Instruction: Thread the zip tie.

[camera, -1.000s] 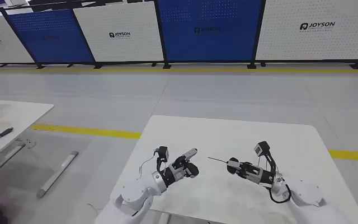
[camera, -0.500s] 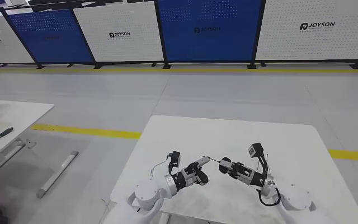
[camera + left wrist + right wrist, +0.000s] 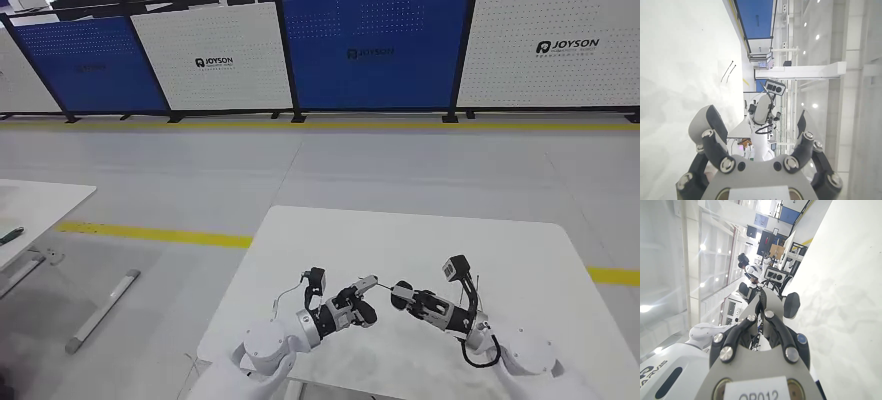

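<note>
The right gripper [image 3: 402,292] is fully closed on 1 end of the zip tie [image 3: 383,286]; in the right wrist view its fingers [image 3: 770,302] press flat against each other. The zip tie projects left from the closed fingers, raised above the table [image 3: 400,230], near the table's front edge. Its free tip lies just beside the left gripper [image 3: 368,300]. Contact between tip and gripper cannot be determined. The left gripper is wide open and holds nothing; the left wrist view shows its 2 fingers [image 3: 715,121] spread well apart, facing the right gripper [image 3: 761,111]. 2 spare zip ties [image 3: 728,71] lie side by side on the table, farther right than the right gripper.
</note>
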{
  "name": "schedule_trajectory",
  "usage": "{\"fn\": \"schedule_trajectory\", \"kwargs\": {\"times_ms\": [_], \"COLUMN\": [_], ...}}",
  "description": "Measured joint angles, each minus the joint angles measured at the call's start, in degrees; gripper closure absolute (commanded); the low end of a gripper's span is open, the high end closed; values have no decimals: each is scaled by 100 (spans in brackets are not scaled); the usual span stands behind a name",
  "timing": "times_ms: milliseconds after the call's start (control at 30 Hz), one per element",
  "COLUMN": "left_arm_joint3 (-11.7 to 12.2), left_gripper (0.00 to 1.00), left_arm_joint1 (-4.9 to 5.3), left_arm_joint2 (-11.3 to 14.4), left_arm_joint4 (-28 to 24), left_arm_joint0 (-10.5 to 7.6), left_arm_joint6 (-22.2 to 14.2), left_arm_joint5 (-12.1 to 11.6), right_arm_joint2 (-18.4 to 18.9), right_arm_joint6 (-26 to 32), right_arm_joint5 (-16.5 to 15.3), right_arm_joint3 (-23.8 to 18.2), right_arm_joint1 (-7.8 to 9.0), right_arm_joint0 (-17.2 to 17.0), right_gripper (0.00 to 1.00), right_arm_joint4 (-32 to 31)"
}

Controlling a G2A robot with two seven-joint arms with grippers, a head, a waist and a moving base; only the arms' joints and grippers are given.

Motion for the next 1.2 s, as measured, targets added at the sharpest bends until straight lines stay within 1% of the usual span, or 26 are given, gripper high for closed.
{"fn": "schedule_trajectory", "kwargs": {"times_ms": [133,233,400,467,533,567,633,867,967,1067,1100,1200], "left_arm_joint3": [0,0,-1,-5,18,42,99,103,106,147,166,222], "left_gripper": [0,0,0,0,0,0,0,0,0,0,0,0], "left_arm_joint1": [0,0,-2,-12,-20,-20,-18,-17,-27,-36,-36,-34], "left_arm_joint2": [0,0,18,35,34,49,97,101,141,200,215,246], "left_arm_joint4": [0,0,18,-30,-143,-155,-80,-65,-30,69,113,383], "left_arm_joint0": [0,0,2,16,7,-19,-91,-95,-113,-157,-169,-201], "left_arm_joint6": [0,0,36,135,159,122,28,24,119,187,206,338], "left_arm_joint5": [0,0,-32,-164,-291,-284,-194,-183,-263,-412,-429,-366], "right_arm_joint2": [50,133,149,149,149,149,149,148,131,130,136,181], "right_arm_joint6": [-21,65,77,76,76,76,76,74,71,222,257,251], "right_arm_joint5": [410,586,597,596,596,596,596,596,700,807,820,806], "right_arm_joint3": [-73,-103,-108,-107,-107,-107,-107,-108,-166,-189,-190,-175], "right_arm_joint1": [11,29,31,31,31,31,31,31,22,15,12,7], "right_arm_joint0": [-58,-102,-109,-109,-108,-108,-108,-110,-146,-129,-125,-116], "right_gripper": [100,100,100,100,100,100,100,100,100,100,100,100], "right_arm_joint4": [-114,-122,-113,-113,-113,-113,-113,-113,-141,-147,-136,-128]}}
